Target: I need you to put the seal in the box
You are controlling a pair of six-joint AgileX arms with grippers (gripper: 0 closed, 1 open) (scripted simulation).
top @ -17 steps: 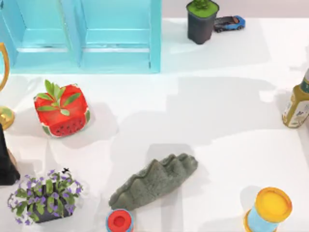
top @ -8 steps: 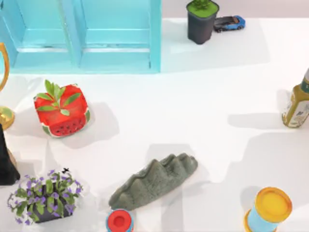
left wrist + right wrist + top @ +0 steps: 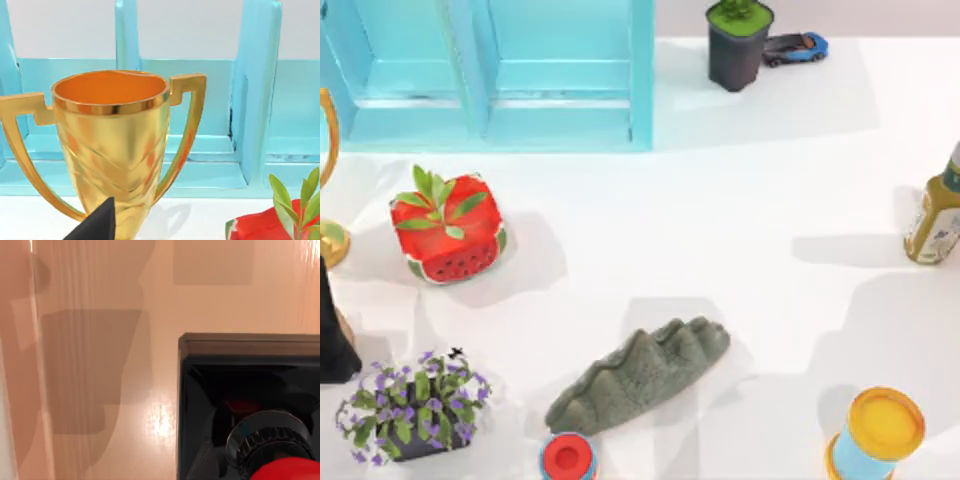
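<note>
From above: a white bench [image 3: 720,220] with a blue shelf unit [image 3: 490,70] along its far edge on the left. Beside the shelf, further right, a dark pot with a green plant [image 3: 739,42] and, just next to it, a small blue toy car [image 3: 796,47]. At the left edge, part of a golden trophy [image 3: 328,150] and, nearer, a black shape [image 3: 332,335] cut off by the frame. In front of the shelf, a watermelon-painted pot [image 3: 448,232] with a leafy sprout; nearer still, a pot of purple flowers [image 3: 412,405]. Near the middle of the near side, a long grey ridged stone [image 3: 640,375], with a red-capped blue cylinder [image 3: 567,458] just beside its left end. At the near right corner, a yellow-capped blue cylinder [image 3: 877,432]; at the right edge, a bottle [image 3: 935,215]. From the left wrist: the trophy close and upright, the shelf unit behind it, the watermelon pot at one side, a black tip [image 3: 97,225] in front of the cup. From the right wrist: a dark open box [image 3: 200,400] on a glossy peach-brown surface [image 3: 100,365], and the seal [image 3: 280,467], red knob over a ridged metal collar, before the box's opening; inside or above, cannot tell. State of the left hand and the right hand: cannot tell.
</note>
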